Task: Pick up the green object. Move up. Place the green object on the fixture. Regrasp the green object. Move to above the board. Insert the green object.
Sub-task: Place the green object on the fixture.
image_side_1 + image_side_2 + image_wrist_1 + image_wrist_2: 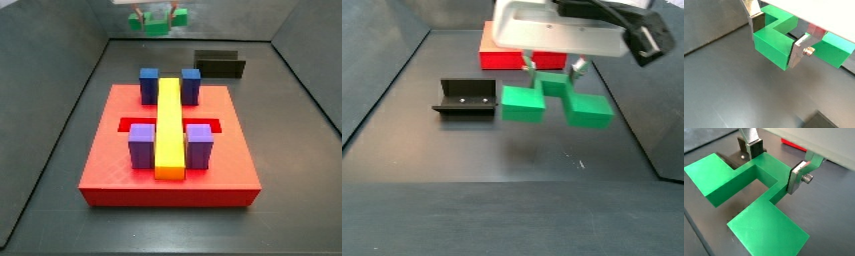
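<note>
The gripper (771, 165) clenches the green object (747, 193) by its raised middle, held in the air beside the fixture (464, 98), with bare floor beneath.

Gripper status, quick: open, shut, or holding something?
Gripper: shut on the green object, held in the air beside the fixture.

You see the gripper (771, 164) above the floor, its fingers (799, 176) flat brushed silver metal with dark matt pads, closed on the green object (747, 193), a smooth, matt plastic. The board (170, 150) looks like finely textured matt red plastic; its yellow bar (170, 125) has a slight sheen. The fixture (465, 98) is dull black. The floor (489, 150) is dark, smooth, faintly reflective.
</note>
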